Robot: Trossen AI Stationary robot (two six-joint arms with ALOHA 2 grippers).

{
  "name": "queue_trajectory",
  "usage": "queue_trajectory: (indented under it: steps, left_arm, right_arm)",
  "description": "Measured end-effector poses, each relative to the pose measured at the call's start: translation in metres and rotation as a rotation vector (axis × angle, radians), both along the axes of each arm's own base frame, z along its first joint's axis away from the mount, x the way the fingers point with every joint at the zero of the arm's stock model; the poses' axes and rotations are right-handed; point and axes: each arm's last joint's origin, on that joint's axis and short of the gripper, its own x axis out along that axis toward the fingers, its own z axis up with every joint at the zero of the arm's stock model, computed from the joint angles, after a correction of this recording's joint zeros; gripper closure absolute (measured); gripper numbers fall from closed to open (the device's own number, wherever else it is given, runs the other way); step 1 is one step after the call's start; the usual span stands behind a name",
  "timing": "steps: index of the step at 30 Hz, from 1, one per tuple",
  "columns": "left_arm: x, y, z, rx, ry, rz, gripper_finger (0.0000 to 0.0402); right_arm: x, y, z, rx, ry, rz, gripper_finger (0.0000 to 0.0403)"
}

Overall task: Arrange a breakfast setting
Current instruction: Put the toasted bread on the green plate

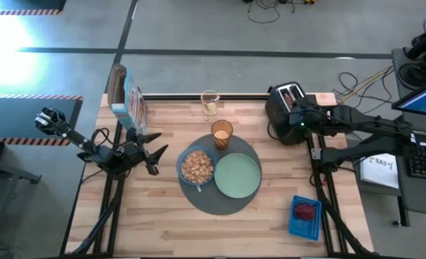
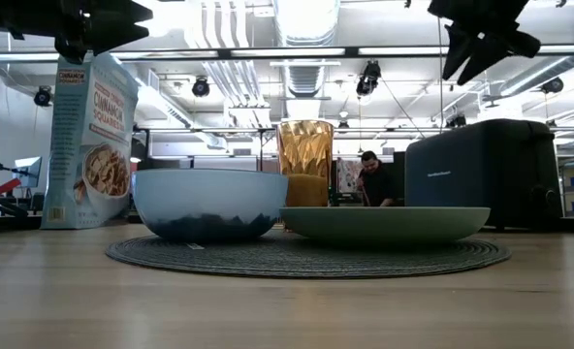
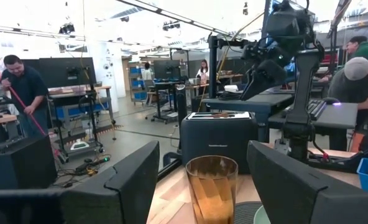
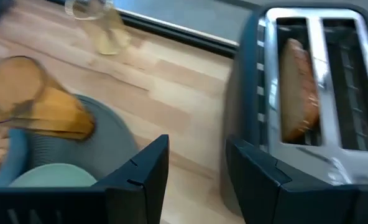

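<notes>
A round dark-grey mat [image 1: 220, 196] lies mid-table. On it stand a blue bowl [image 1: 196, 167] of brown cereal, a pale-green plate [image 1: 237, 175] and an amber tumbler [image 1: 221, 133]. A toast slice [image 4: 299, 87] stands in a slot of the black toaster [image 1: 285, 108]. Red fruit [image 1: 306, 210] lies in the blue basket [image 1: 304, 229]. My left gripper [image 1: 148, 150] is open and empty, left of the bowl, and points toward the tumbler [image 3: 212, 186]. My right gripper [image 4: 196, 168] is open and empty, above the toaster's mat-side edge [image 1: 293, 119]. I see no spoon.
A cereal box [image 1: 129, 103] stands at the far left, close behind my left gripper. A clear glass [image 1: 210, 103] stands at the far edge behind the tumbler. The near half of the table is mostly bare wood. People move in the room beyond.
</notes>
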Motion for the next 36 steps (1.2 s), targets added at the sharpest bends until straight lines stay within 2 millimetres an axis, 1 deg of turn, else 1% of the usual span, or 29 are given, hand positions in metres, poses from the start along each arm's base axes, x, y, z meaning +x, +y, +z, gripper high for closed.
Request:
queue_trajectory:
  steps: [2,7,9,12,16,19,22,25,28,36]
  left_arm:
    - [0.000,0.000,0.000,0.000,0.000,0.000,0.0174]
    - [0.000,0.000,0.000,0.000,0.000,0.000,0.0174]
    - [0.000,0.000,0.000,0.000,0.001,0.000,0.0174]
    - [0.000,0.000,0.000,0.000,0.001,0.000,0.0174]
    - [0.000,0.000,0.000,0.000,0.001,0.000,0.0174]
    - [0.000,0.000,0.000,0.000,0.000,0.000,0.0174]
    - [0.000,0.000,0.000,0.000,0.000,0.000,0.0174]
    - [0.000,0.000,0.000,0.001,0.002,0.000,0.0174]
    - [0.000,0.000,-0.001,0.005,0.008,-0.001,0.0174]
    - [0.001,-0.001,-0.004,0.007,0.028,-0.004,0.0174]
  right_arm:
    - [0.001,-0.003,0.001,0.007,0.039,-0.023,0.0261]
    - [0.005,-0.008,0.000,-0.010,0.109,-0.038,0.0296]
    - [0.007,-0.010,-0.001,-0.011,0.125,-0.040,0.0301]
    - [0.006,-0.015,-0.005,-0.007,0.173,-0.049,0.0291]
    - [0.003,-0.022,-0.009,0.006,0.252,-0.061,0.0256]
    - [0.000,-0.030,-0.009,0.004,0.264,-0.100,0.0229]
    - [-0.003,-0.038,-0.010,0.010,0.274,-0.137,0.0214]
    - [-0.004,-0.046,-0.013,0.023,0.296,-0.175,0.0214]
    - [-0.001,-0.055,-0.017,0.031,0.324,-0.198,0.0223]
    - [0.017,-0.076,-0.036,0.055,0.434,-0.190,0.0251]
